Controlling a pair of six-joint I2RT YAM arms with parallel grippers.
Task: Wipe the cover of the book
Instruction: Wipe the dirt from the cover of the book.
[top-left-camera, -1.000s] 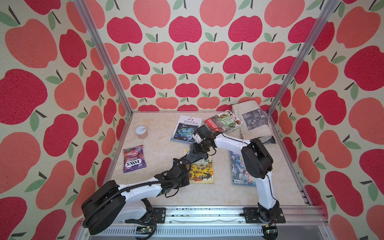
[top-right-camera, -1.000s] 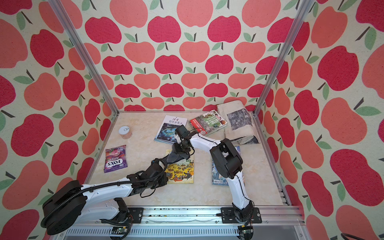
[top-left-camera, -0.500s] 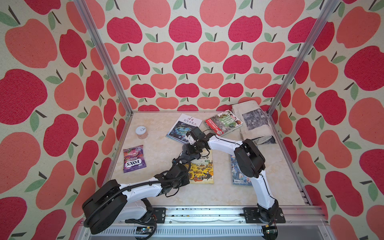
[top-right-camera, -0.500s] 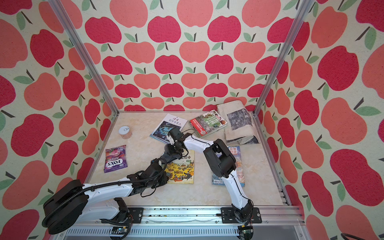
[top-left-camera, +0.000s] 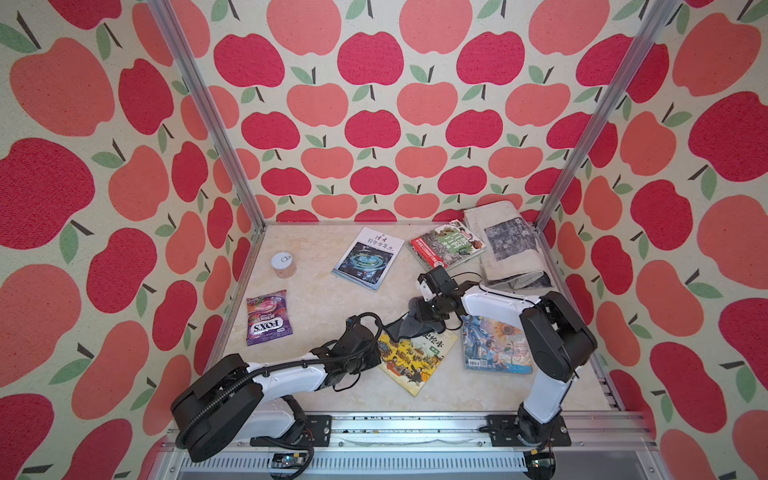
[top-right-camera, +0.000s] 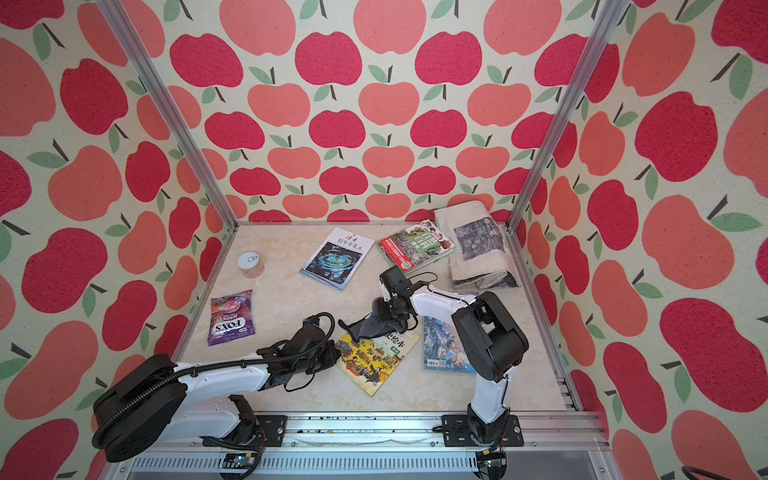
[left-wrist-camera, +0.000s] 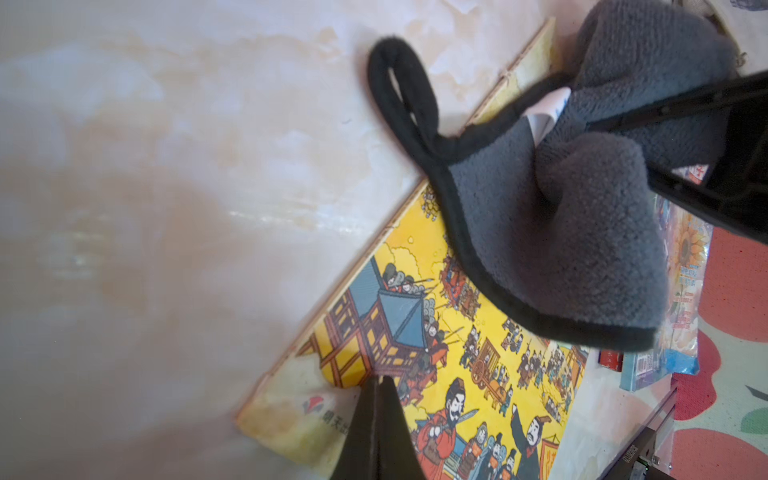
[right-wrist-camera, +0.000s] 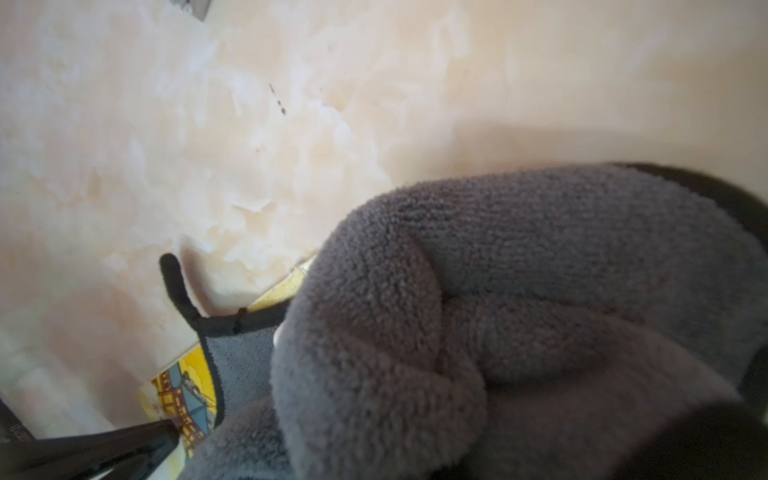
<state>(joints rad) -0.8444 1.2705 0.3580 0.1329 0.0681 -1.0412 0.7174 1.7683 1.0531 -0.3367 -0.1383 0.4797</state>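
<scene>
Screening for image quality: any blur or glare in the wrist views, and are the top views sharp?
Left wrist view: yellow book and grey cloth sharp, table blurred with glare. Right wrist view: cloth fills half, nearest folds blurred. Both top views: sharp, evenly lit.

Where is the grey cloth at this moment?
In a top view the grey cloth lies over the far end of the yellow book, near the table's middle, held by the right gripper.
</scene>
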